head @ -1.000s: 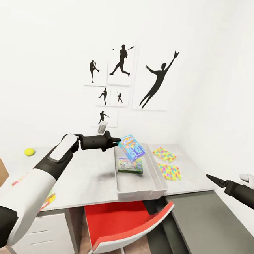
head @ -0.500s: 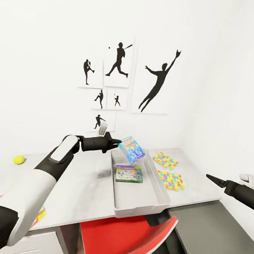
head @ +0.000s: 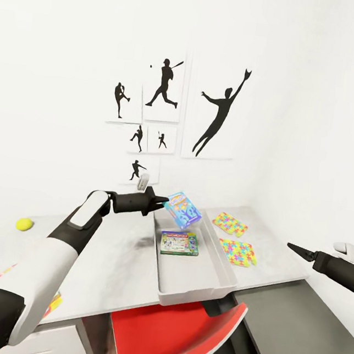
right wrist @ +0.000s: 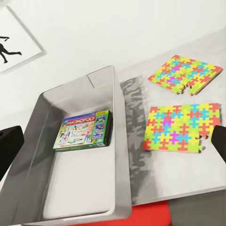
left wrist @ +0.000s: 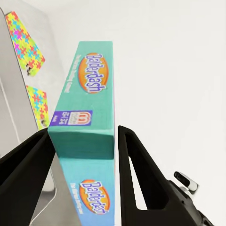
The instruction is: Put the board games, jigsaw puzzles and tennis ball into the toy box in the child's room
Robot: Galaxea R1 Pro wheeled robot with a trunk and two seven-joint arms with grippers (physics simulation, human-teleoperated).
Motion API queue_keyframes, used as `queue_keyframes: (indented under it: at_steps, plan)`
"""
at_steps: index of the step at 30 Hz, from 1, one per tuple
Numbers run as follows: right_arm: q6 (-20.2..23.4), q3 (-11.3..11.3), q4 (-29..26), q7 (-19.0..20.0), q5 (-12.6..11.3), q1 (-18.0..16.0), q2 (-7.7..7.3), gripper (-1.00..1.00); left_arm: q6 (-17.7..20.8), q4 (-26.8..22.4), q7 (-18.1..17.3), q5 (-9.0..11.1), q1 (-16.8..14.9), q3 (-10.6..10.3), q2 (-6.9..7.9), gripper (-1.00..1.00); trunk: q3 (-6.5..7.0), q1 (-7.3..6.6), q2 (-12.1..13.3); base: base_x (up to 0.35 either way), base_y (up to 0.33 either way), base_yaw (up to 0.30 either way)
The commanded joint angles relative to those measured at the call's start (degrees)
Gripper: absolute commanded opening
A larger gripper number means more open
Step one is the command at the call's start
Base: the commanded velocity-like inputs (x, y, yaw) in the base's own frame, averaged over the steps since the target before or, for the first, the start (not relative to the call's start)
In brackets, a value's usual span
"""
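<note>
Left hand (head: 163,201) is gripping the flat teal cardboard game box (head: 183,209) by one end, tilted, long axis slanting down over the grey bin (head: 226,270). Monopoly box (head: 180,243) is lying flat inside the bin on the desk (head: 114,263). Right hand (head: 295,248) is hanging off the desk's right side; it's open.

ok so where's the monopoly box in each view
Head view: the Monopoly box lies flat on the floor of the toy box, mid-frame, below the held blue game.
Right wrist view: Monopoly box left of centre, inside the toy box.
Left wrist view: not seen.
Shared landmark: the two jigsaw puzzles beside the toy box.
</note>
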Motion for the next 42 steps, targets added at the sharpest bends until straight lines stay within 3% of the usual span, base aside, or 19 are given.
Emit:
queue_keyframes:
  at_steps: [1, 12, 18, 27, 42]
  plan:
    - [0.48, -0.05, -0.01, -0.04, -0.31, -0.07, -0.01, 1.0, 0.05, 0.0, -0.14, 0.02, -0.06, -0.12, 0.05, -1.0, -0.13, 0.04, -0.13, 0.006, 0.0, -0.003]
    - [0.48, -0.05, 0.0, -0.11, -0.29, -0.07, -0.01, 1.0, 3.52, 0.51, -0.36, 0.52, 0.71, 0.23, 0.35, -1.0, -0.13, 0.04, -0.13, 0.002, 0.0, -0.001]
    - [0.48, -0.05, 0.01, -0.15, -0.25, -0.12, -0.01, 1.0, 5.39, 3.97, -0.59, 1.08, 0.81, 0.26, 0.62, -1.0, -0.13, 0.04, -0.13, 0.0, 0.0, 0.0]
    - [0.48, -0.05, 0.01, -0.19, -0.23, -0.15, -0.01, 1.0, 6.3, 9.68, -0.67, 2.51, 0.48, -0.04, 1.38, -1.0, -0.13, 0.04, -0.13, 0.0, 0.0, 0.0]
    - [0.48, 0.91, 0.01, -0.2, -0.22, -0.15, -0.01, 1.0, 6.47, 11.74, -0.69, 2.91, 0.31, -0.3, 1.76, -1.0, -0.13, 0.04, -0.13, 0.0, 0.0, 0.0]
